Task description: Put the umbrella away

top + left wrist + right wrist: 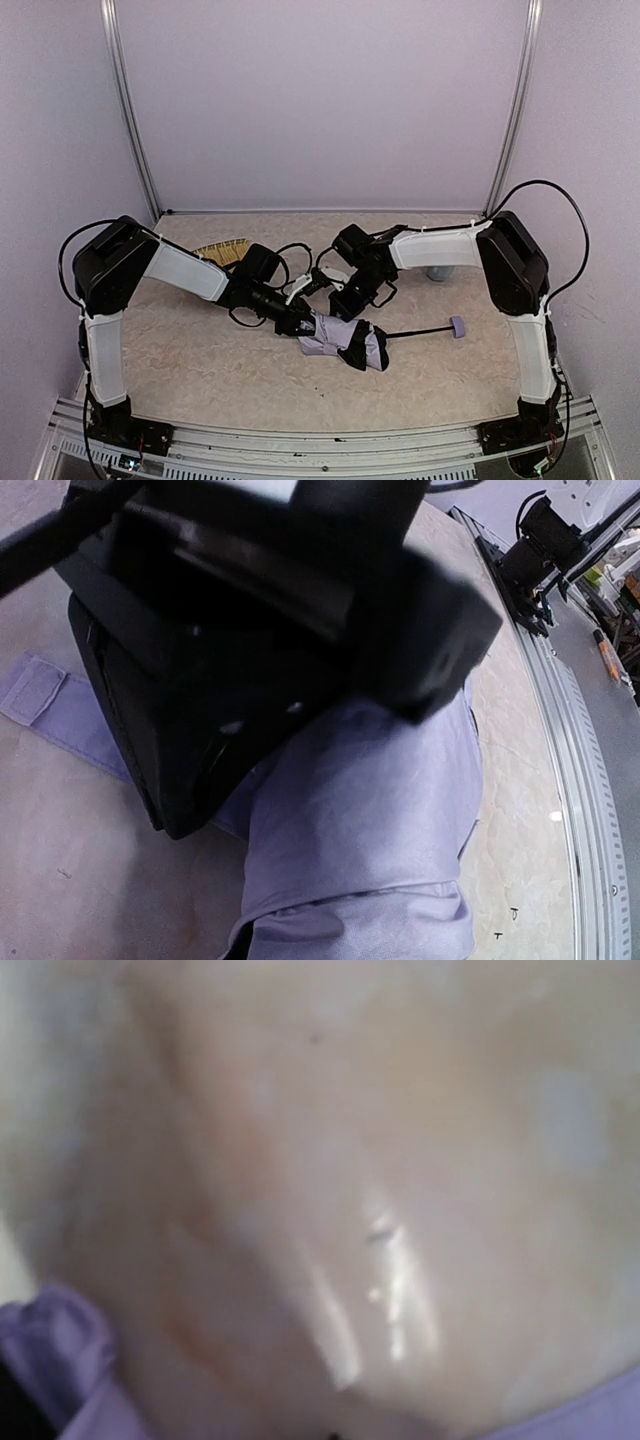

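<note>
1. Far left, one woven tray (222, 252) lies close behind the left forearm. A wide swing of that arm could shove it.
2. The left gripper (297, 325) is buried in the left end of the umbrella (335, 345). In its wrist view the fabric bunches out from under a finger (200, 700), so the jaws look nearly closed and pinching cloth. If that pinch slips, the loose bundle would likely spring open.
3. The one umbrella lies crumpled at the middle of the table (200, 380), between the two grippers. Its one strap (40, 695) lies flat and unfastened on the table, so nothing yet binds the folds.
4. The right gripper (350, 312) sits at the top of the bundle, jaws pressed together. Its own view is a blur, so I cannot tell whether any fabric is caught. An empty close would mean a pull moves nothing.
5. The thin shaft sticks out to the right, ending in one handle (457, 326). Dragging the bundle could swing it around.
6. One mug (437, 273) is half hidden under the right forearm and could be knocked.
7. Two arms, two grippers.
</note>
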`<state>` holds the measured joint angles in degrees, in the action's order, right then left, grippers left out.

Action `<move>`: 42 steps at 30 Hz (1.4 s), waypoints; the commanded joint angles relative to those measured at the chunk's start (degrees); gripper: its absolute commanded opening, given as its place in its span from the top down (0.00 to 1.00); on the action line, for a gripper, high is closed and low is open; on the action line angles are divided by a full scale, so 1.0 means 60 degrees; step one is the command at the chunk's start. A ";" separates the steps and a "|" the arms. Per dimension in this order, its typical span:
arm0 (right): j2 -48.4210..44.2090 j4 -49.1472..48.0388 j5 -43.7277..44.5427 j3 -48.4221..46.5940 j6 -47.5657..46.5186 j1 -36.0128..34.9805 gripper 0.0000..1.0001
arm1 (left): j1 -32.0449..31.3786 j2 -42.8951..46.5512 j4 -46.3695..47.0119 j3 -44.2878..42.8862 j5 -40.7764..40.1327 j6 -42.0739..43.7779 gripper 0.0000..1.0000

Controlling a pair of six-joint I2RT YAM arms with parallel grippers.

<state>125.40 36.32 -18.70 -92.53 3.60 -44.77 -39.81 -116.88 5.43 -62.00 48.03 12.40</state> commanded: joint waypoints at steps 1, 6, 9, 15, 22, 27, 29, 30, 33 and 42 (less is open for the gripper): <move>-0.1128 -0.0942 -0.2161 0.0478 0.0526 0.0573 1.00 | -0.0232 -0.0573 -0.2123 0.0628 -0.1739 0.0652 1.00; -0.2344 -0.2762 -0.2759 0.1399 0.0848 0.1138 1.00 | -0.0467 -0.0414 -0.2364 0.0687 -0.1332 0.1208 1.00; -0.2827 -0.3228 -0.2750 0.1782 0.0851 0.1309 1.00 | -0.0525 -0.0426 -0.2453 0.0655 -0.1350 0.1247 1.00; -0.3573 -0.2992 -0.2493 0.2391 -0.0294 0.1334 0.98 | -0.0260 -0.0634 -0.2603 0.0406 -0.1317 0.0881 1.00; -0.5541 -0.3554 0.0252 0.5340 -0.3379 -0.0566 0.50 | 0.0039 -0.1143 -0.2873 0.0099 -0.0908 0.0502 1.00; -0.6026 -0.4162 0.2201 0.6610 -0.4109 -0.1640 0.20 | 0.0180 -0.1477 -0.3011 -0.0103 -0.0779 0.0375 1.00; -0.5750 -0.4090 0.2560 0.6658 -0.4161 -0.1759 0.04 | 0.0215 -0.1536 -0.3067 -0.0145 -0.0716 0.0363 1.00; -0.5576 -0.4066 0.2928 0.6645 -0.4205 -0.1826 0.01 | 0.0219 -0.1538 -0.3096 -0.0145 -0.0667 0.0364 1.00; -0.4908 -0.4046 0.3842 0.6570 -0.4363 -0.1947 0.00 | 0.0219 -0.1511 -0.3128 -0.0131 -0.0626 0.0406 1.00; -0.3690 -0.3539 0.3933 0.6078 -0.4713 -0.2046 0.43 | 0.0315 -0.1461 -0.3066 -0.0159 -0.0203 0.0369 0.93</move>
<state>100.73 13.91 3.46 -55.46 -23.29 -56.58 -38.61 -120.51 -1.48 -66.63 55.13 13.61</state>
